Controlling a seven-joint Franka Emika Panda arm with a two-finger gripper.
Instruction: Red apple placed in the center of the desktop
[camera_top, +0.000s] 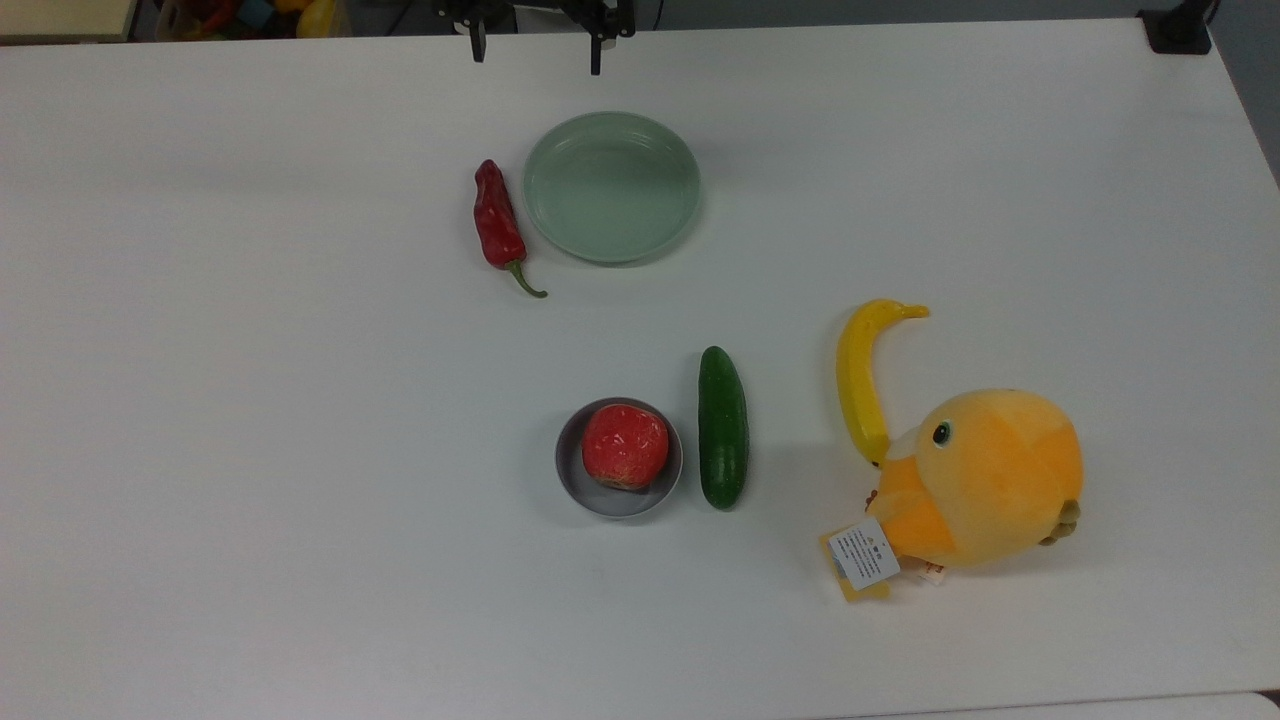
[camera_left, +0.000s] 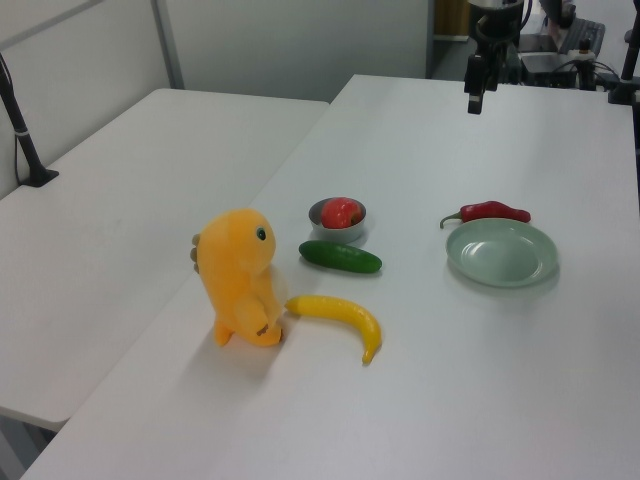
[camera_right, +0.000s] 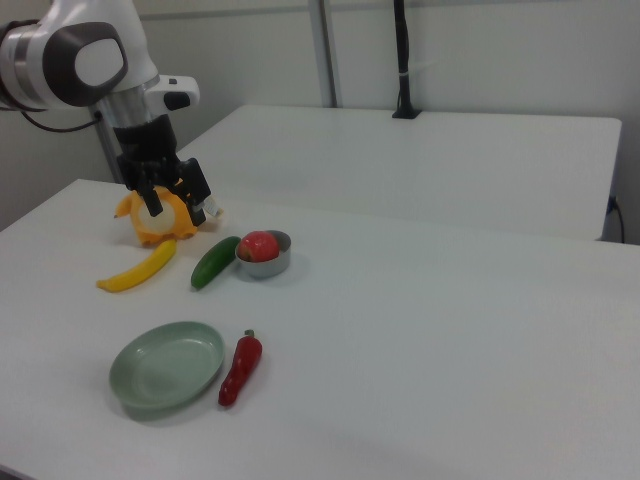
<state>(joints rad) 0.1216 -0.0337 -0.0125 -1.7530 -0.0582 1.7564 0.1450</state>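
From my console, the top view's lower edge shows bare white desk (camera_top: 250, 500). First above that edge comes the orange plush toy (camera_top: 985, 478), standing at the top view's right with a paper tag (camera_top: 866, 556) at its base. A yellow banana (camera_top: 862, 385) starts by its feet and curves away toward the far side. At the top view's left of those, the red apple (camera_top: 625, 446) sits inside a small grey bowl (camera_top: 618, 500), so it rests in the dish and not on the desk itself. A dark green cucumber (camera_top: 723, 427) lies just beside the bowl on the top view's right, apart from it, I think, though the gap is narrow.

Farther back, a pale green plate (camera_top: 611, 187) sits with nothing on it, and a wrinkled red chili pepper (camera_top: 497, 225) lies just beside it on the top view's left, stem pointing toward the near side.

Farthest away, the end effector (camera_top: 536, 48) hangs above the desk's far edge, its two fingers spread apart and holding nothing, well apart from the apple.
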